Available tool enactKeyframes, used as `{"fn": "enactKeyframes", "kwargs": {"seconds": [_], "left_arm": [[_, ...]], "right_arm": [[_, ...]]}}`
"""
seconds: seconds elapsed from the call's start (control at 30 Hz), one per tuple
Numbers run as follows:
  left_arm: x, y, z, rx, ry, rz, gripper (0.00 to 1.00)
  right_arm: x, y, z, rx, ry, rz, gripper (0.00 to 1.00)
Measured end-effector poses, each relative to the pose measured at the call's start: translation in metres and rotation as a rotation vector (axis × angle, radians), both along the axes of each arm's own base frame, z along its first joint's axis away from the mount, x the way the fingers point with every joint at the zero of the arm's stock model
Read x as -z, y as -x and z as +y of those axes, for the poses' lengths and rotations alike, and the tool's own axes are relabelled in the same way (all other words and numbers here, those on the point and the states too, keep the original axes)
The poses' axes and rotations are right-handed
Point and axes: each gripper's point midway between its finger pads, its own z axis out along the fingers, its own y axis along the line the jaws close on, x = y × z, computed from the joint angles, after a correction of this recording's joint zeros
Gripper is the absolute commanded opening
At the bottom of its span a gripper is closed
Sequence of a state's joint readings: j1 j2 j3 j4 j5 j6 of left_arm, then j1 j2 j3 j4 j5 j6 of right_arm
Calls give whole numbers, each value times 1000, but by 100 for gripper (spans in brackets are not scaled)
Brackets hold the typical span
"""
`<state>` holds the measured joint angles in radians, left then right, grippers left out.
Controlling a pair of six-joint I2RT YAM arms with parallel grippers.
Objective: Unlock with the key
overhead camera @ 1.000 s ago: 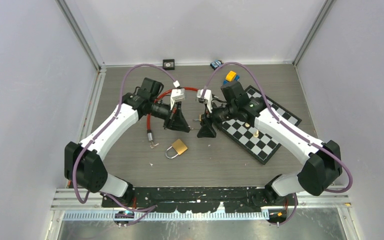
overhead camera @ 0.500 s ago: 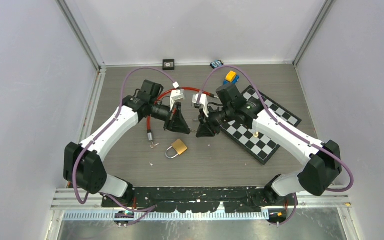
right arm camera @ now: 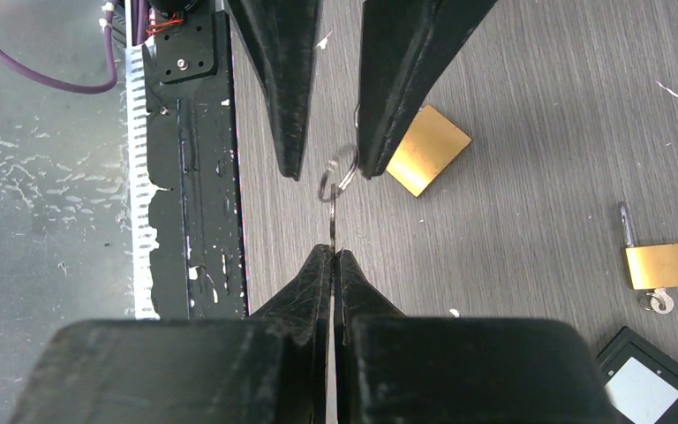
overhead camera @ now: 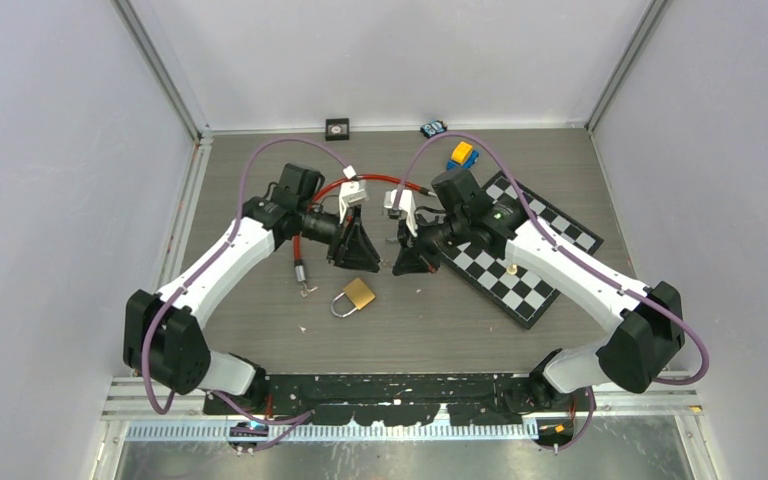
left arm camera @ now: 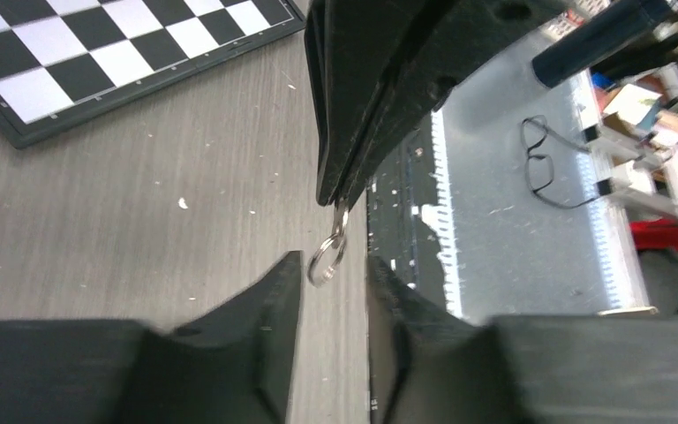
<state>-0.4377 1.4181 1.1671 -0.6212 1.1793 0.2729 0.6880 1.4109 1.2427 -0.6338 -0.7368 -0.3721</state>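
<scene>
Left arm (overhead camera: pixel 222 262): stretched from the near left toward the middle, wrist turned right.
Left gripper (left arm camera: pixel 334 263): fingers slightly parted.
Right arm (overhead camera: pixel 570 268): stretched from the near right, wrist turned left.
Right gripper (right arm camera: pixel 332 254): pinched closed on the key (right arm camera: pixel 332 225).

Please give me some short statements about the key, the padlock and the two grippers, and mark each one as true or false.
1. The right gripper is shut on the key. True.
2. The left gripper is clamped tight on the key ring. False: its jaws stand open, with the ring hanging between its fingertips.
3. A brass padlock lies on the table below the two grippers. True.
4. The key is inserted in that padlock. False: the key is held in the air, apart from the padlock.
5. The chessboard lies on the robot's left side. False: it lies on the right side.
</scene>
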Motion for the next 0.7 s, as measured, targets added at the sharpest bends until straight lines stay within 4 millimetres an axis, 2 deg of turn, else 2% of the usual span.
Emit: {"fn": "enactKeyframes", "kwargs": {"seconds": [0.13,0.27,0.33,0.5,0.7], "left_arm": [[-2,1,2,-11,6,-46,62],[-6,-2,1,-18,35,-123,71],[-7,-4,-1,-16,54,-158,72],[-9,-9,-12,-7,91,-218,64],[-11,-13,-27,5,120,-215,42]], "right_arm": [[-3,2,-1,-2,-3,0,1],[-3,4,-1,-3,-6,12,1],[-4,6,-1,-6,-10,19,1],[-5,7,0,-4,-13,31,1],[-3,8,-1,1,-11,42,1]]}}
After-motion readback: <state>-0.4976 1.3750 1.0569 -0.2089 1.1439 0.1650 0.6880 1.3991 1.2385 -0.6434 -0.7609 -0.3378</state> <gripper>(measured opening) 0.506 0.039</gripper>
